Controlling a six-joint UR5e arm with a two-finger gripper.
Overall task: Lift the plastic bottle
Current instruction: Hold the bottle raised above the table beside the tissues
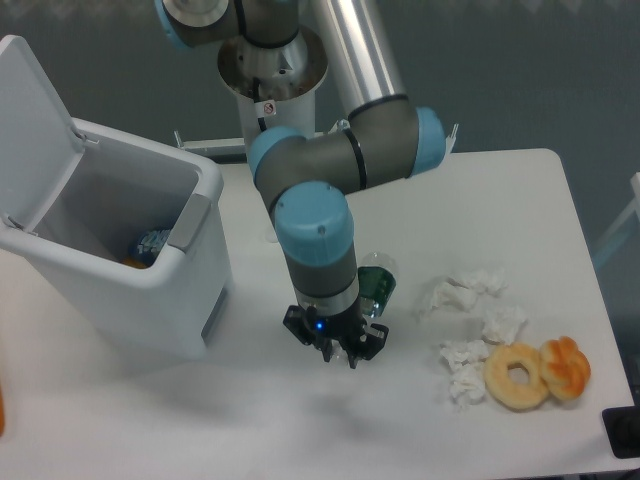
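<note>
The plastic bottle (pixel 378 282) is small and clear with a dark green label band. It sits just right of the arm's wrist, tilted, with its left side hidden behind the wrist. Its lower, narrow end runs down into the black fingers. My gripper (pixel 340 354) points down over the white table, in front of the bin, and its fingers stand close together on that end of the bottle. A faint shadow lies on the table below the gripper. I cannot tell if the bottle touches the table.
A white bin (pixel 120 250) with its lid open stands at the left, with rubbish inside. Several white tissue wads (pixel 470 300) lie to the right. A bagel (pixel 517 375) and a pastry (pixel 565 366) lie near the front right edge.
</note>
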